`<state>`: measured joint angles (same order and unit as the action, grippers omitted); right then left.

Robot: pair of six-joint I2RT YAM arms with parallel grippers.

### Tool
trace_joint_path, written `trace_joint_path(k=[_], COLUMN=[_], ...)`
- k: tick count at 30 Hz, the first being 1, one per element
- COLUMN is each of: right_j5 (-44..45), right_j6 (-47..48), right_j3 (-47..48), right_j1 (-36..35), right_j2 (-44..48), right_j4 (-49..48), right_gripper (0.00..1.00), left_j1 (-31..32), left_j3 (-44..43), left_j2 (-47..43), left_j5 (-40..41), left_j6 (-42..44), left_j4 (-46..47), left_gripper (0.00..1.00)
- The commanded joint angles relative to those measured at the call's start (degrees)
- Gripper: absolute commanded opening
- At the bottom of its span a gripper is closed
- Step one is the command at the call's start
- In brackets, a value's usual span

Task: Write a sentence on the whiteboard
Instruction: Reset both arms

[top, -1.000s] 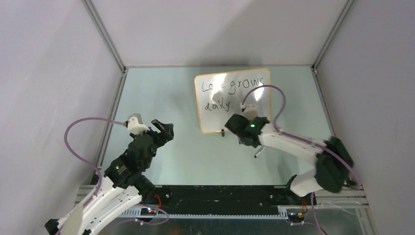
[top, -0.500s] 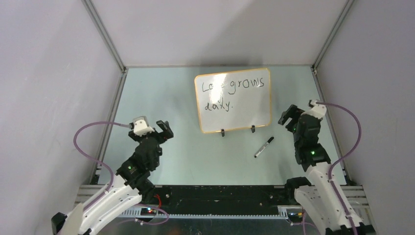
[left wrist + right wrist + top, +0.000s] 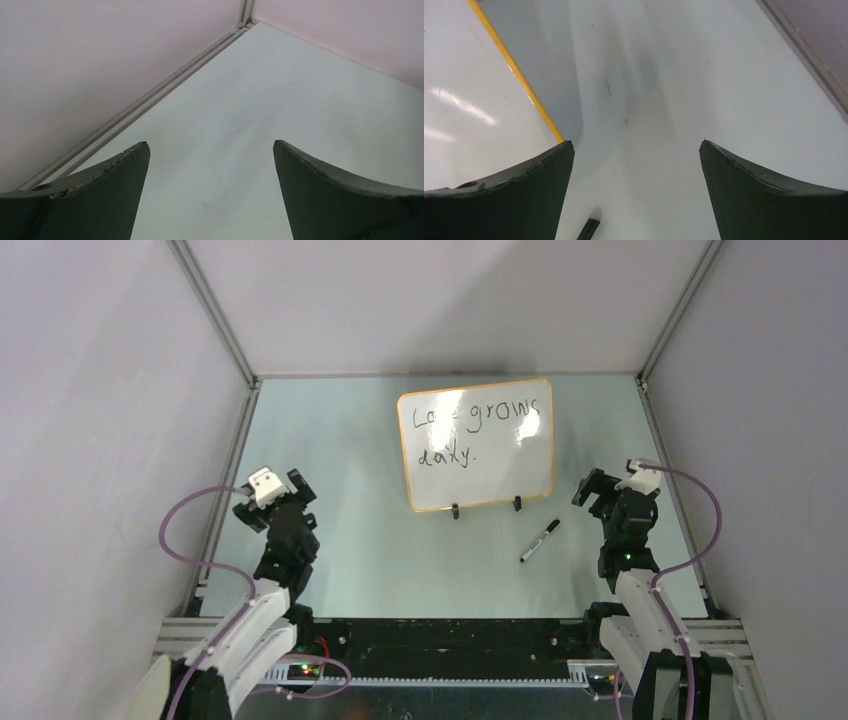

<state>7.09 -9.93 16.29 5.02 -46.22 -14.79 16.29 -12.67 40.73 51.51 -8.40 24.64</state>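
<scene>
The right gripper [image 3: 592, 490] is pulling away from the front of the whiteboard [image 3: 478, 445] toward the table's [image 3: 380, 560] right side, while the left gripper [image 3: 210, 146] is drawing back toward the left wall [image 3: 110, 440].

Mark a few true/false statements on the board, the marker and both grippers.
1. The whiteboard carries the sentence in two handwritten lines. True.
2. The right gripper is shut on the marker. False: its jaws are open and empty, and the marker lies on the table.
3. The left gripper is open with nothing between its fingers. True.
4. The marker lies to the left of the whiteboard. False: it lies in front of the board's right end, on the right arm's side.
</scene>
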Motion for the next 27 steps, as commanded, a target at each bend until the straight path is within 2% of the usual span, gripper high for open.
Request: trace_joint_path(k=[1, 6, 11, 12, 13, 14, 16, 19, 23, 25, 27], right_j5=[-1.96, 2.23, 5.74, 5.61, 4.96, 5.17, 4.46, 5.41, 8.05, 8.40, 8.49], right_j6=[3.82, 1.54, 4.69, 4.45, 4.86, 5.63, 5.18, 5.37, 5.96, 6.38, 6.41], right_j3=[-2.58, -5.07, -4.46, -4.93, -6.18, -6.53, -4.30, -3.88, -4.22, -4.26, -4.25], right_j1=[-1.45, -3.20, -6.50, -6.33, -6.24, -6.66, -6.49, -6.89, -8.05, -8.35, -8.56], right_j2=[-3.89, -16.29, -25.03, -26.63, -30.82, -31.76, -30.49, -30.90, -31.15, -31.56, -31.51], right_j4=[-17.53, -31.83, -40.00, -42.05, -49.32, -50.49, -44.14, -43.64, -44.79, -45.69, -45.38], right_gripper=[1.00, 0.99, 0.98, 0.99, 0.99, 0.99, 0.97, 0.95, 0.95, 0.94, 0.96], left_j1=[-4.28, -8.68, -10.27, -10.82, -12.51, -13.08, -13.78, -14.02, -15.18, -15.28, -15.24], left_j3=[2.79, 4.14, 0.83, -0.02, -1.73, -2.14, -2.56, -1.83, 2.16, 2.35, 2.48], left_j2=[7.85, 15.96, 28.63, 28.97, 28.92, 29.46, 29.49, 29.35, 31.42, 31.14, 31.49], left_j5=[-4.01, -12.07, -20.04, -20.96, -23.41, -23.88, -24.31, -25.39, -31.78, -32.31, -30.87], left_j6=[5.47, 5.62, 10.79, 10.43, 9.26, 8.22, 6.95, 7.00, 8.07, 8.07, 7.52], left_j4=[16.66, 26.72, 34.56, 32.91, 28.39, 27.71, 27.11, 28.28, 37.60, 36.63, 37.78], left_gripper=[0.99, 0.99, 0.98, 0.97, 0.93, 0.92, 0.91, 0.89, 0.88, 0.96, 0.99])
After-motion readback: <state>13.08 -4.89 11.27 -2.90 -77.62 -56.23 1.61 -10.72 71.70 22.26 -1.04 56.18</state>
